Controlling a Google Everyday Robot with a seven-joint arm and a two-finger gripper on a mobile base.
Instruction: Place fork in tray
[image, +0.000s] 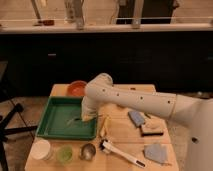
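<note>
— Camera view first: where does the gripper (86, 118) sit?

— At the end of the white arm (135, 102) that reaches in from the right, low over the right part of the large shallow green plastic tray (50, 129). The arm's bulky elbow hides most of it, so I cannot tell how it is set.

— And the slim silver metal fork (75, 120)?

— A thin pale streak hangs over the tray just left of the gripper. That appears to be the fork. Whether the gripper touches it, I cannot tell.

— What else is on the wooden table (125, 155)?

— A small round orange bowl (76, 88) stands just beyond the middle of the tray's far rim. A pale yellow stick-like piece (103, 128) lies beside the tray's right rim. In front of the tray stand a white cup (42, 149), a small green cup (64, 153) and a small metal cup (88, 151), in a row. A white-handled brush (122, 154) lies slanted to their right. Farther right are a blue-grey pad (135, 118), a tan block with a dark base (151, 129) and a blue-grey cloth (155, 152).
</note>
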